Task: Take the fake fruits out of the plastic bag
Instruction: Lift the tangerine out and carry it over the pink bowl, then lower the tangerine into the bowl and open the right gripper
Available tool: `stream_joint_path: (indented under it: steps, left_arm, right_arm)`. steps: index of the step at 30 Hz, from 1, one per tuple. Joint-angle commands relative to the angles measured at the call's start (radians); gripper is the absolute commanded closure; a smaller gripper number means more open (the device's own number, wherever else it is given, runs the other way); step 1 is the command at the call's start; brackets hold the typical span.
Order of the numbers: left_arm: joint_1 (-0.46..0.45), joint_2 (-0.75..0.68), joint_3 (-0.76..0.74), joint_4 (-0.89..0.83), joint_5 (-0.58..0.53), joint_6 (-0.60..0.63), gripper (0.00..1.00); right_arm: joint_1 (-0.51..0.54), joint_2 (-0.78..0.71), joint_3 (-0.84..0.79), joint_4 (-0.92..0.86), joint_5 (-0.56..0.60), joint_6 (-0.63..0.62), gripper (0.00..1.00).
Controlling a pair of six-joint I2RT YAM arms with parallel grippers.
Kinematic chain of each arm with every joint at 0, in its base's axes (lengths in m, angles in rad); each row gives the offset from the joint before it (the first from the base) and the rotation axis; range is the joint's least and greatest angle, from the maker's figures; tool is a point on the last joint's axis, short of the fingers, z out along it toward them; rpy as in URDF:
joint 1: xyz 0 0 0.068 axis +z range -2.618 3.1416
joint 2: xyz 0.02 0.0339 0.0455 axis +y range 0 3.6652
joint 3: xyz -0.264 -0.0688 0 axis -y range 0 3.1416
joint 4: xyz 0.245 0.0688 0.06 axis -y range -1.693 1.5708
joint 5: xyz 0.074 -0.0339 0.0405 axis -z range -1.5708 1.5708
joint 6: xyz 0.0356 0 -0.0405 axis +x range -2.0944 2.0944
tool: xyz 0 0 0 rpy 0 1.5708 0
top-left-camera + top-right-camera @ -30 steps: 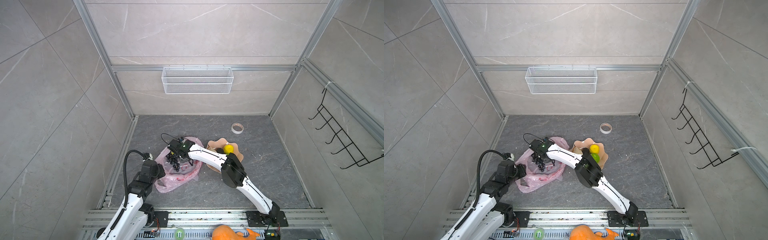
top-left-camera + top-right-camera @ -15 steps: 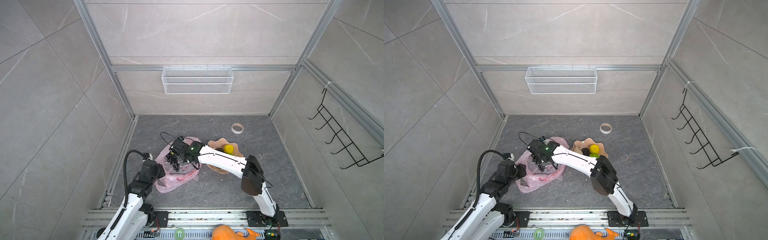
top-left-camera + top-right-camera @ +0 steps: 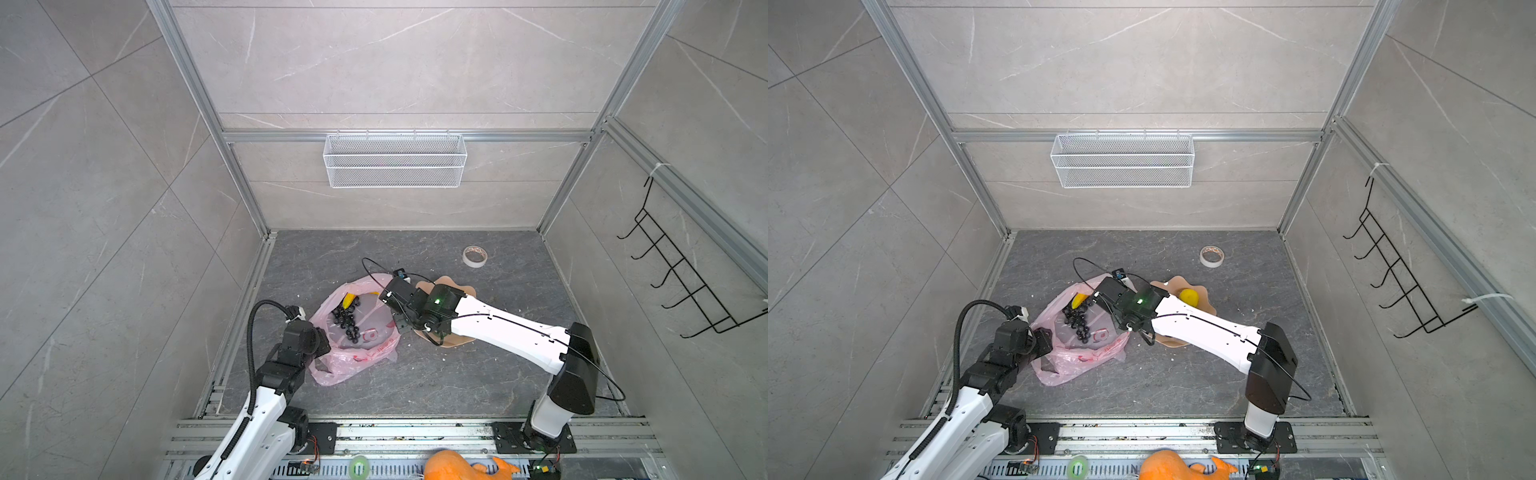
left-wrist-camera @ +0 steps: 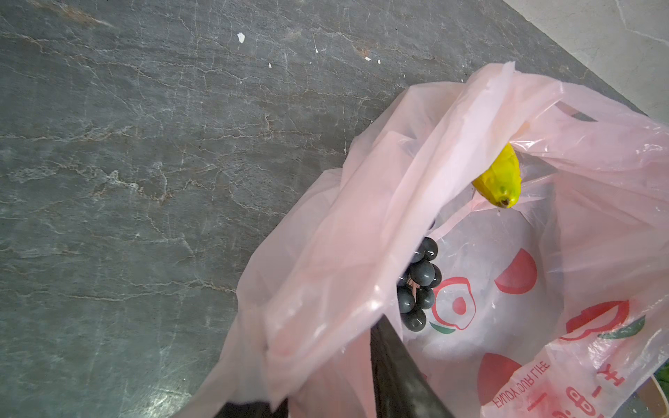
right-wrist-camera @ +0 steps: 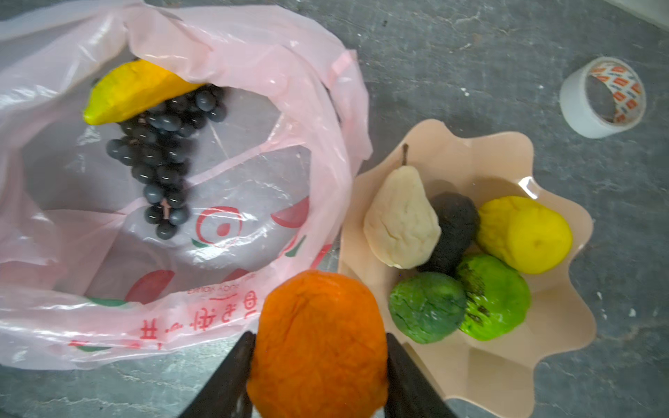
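The pink plastic bag (image 3: 361, 357) (image 5: 253, 72) lies open on the grey floor. Inside it are a yellow banana (image 5: 134, 90) (image 3: 350, 300) and a black grape bunch (image 5: 159, 155) (image 4: 420, 286). My right gripper (image 5: 320, 338) is shut on an orange fruit (image 5: 318, 307), held between the bag's rim and the peach plate (image 5: 564, 325). The plate holds a cream pear (image 5: 402, 224), a dark avocado (image 5: 456, 224), a lemon (image 5: 525, 235), a green avocado (image 5: 427, 307) and a lime-green fruit (image 5: 496, 296). My left gripper (image 4: 318, 362) (image 3: 322, 343) is shut on the bag's near edge.
A tape roll (image 3: 474, 255) lies on the floor behind the plate. A white wire basket (image 3: 395, 160) hangs on the back wall and a black hook rack (image 3: 681, 274) on the right wall. A large orange object (image 3: 453, 467) sits at the front rail.
My right gripper has drawn back out of the bag toward the plate, and its elbow has swung right. The left arm and bag stayed still.
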Motion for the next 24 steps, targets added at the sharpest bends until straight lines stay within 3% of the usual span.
stream_joint_path:
  steps: [1, 11, 24]
  left_arm:
    - [-0.001, 0.0, -0.001, 0.028, 0.007, 0.021, 0.62]
    - [-0.001, 0.007, 0.003, 0.028, 0.005, 0.018, 0.62]
    - [0.0, 0.008, 0.003, 0.027, 0.004, 0.02, 0.62]
  right_arm:
    - [-0.022, -0.049, -0.055, -0.02, 0.025, 0.021, 0.48]
    - [-0.076, 0.008, -0.09, -0.158, 0.034, 0.046, 0.48]
    - [-0.085, 0.162, 0.008, -0.174, 0.042, 0.017, 0.46]
